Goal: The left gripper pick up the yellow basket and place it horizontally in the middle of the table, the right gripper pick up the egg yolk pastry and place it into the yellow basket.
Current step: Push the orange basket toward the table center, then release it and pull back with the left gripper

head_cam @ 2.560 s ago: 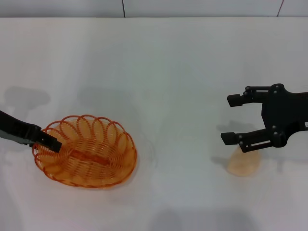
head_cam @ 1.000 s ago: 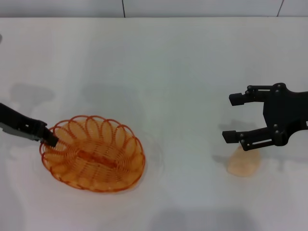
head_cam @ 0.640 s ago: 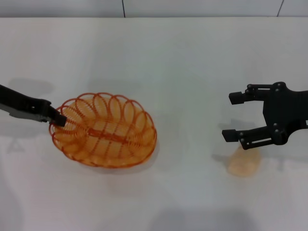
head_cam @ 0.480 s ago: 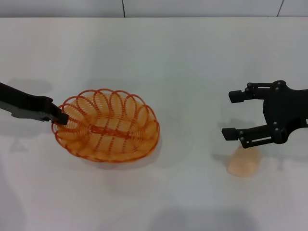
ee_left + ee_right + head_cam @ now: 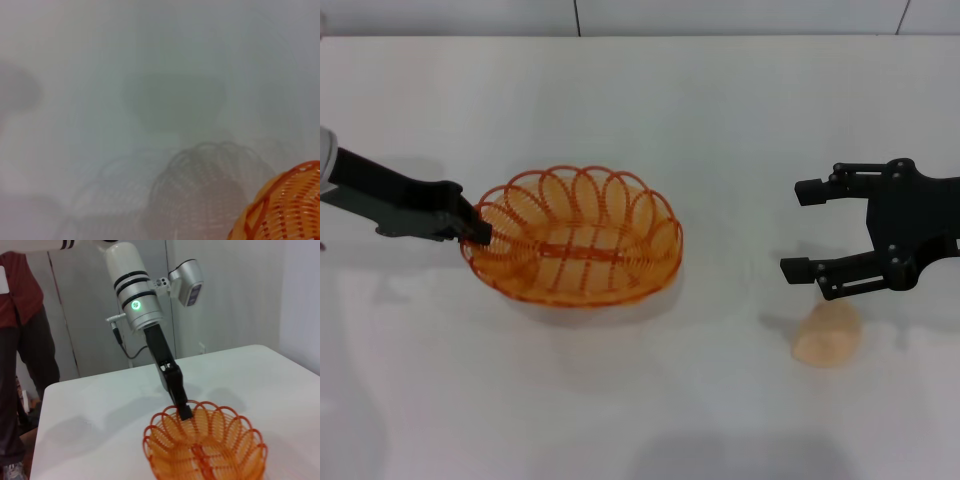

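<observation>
L tool [image 5: 480,232] is gripping the yellow basket [image 5: 575,238] by its left-end rim, fingers clamped narrow on the wire loops; R wrist view shows the black tool [image 5: 184,410] biting the rim on the side nearest its arm. Basket is hanging off the counter [image 5: 650,110], w/ its shadow lying on the white surface below it in the L wrist view, where only an edge of the basket [image 5: 282,207] is showing. R tool [image 5: 802,228] is hovering w/ fingers spread wide, holding nothing, just above & apart from the egg yolk pastry [image 5: 828,334], which is lying on the counter at the right, well apart from the basket.
</observation>
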You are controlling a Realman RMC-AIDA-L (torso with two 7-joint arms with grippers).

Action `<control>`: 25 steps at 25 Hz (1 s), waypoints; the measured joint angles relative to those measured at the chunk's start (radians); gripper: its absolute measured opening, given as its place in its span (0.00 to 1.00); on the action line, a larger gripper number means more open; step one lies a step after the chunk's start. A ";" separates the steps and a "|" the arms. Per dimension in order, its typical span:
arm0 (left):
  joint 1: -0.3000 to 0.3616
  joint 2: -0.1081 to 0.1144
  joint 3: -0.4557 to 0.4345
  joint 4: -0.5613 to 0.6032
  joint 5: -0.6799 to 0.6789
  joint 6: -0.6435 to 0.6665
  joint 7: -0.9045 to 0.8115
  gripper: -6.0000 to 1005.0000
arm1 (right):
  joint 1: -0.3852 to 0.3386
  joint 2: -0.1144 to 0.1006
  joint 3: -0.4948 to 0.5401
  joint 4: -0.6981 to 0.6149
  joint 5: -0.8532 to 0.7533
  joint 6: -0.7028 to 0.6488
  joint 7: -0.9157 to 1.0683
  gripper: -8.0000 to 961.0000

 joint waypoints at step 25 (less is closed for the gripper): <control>-0.113 -0.034 0.003 -0.218 0.008 -0.216 -0.008 0.12 | 0.011 0.000 -0.008 -0.006 0.013 -0.008 0.000 0.89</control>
